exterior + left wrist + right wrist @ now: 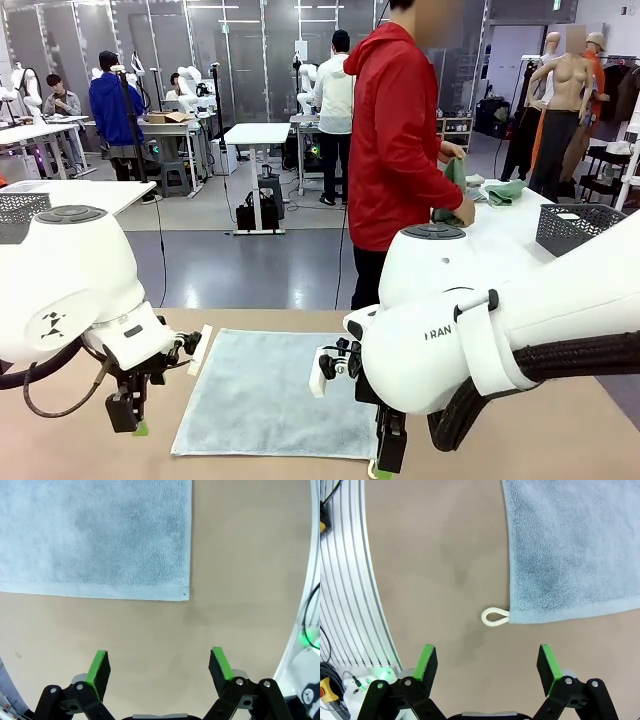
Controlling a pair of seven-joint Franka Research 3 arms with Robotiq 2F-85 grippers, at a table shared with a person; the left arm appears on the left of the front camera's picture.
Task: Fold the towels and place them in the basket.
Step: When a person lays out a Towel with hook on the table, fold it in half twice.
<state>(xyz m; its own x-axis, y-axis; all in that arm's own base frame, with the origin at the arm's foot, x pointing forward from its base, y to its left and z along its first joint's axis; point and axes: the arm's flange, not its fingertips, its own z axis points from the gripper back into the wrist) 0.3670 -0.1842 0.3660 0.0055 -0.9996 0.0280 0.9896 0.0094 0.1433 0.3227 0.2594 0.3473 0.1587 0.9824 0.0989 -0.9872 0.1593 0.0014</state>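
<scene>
Towel [270, 395] flat; left pincer [160, 654], right pincer [487, 650] agape, empty; basket [575, 235] contents unclear.

Bright, even overhead light; sharp, soft shadows.

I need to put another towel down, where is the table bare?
Bare table lies left of the towel under the left jaws, and beside its white loop under the right jaws. The middle is crowded: the towel covers it.
</scene>
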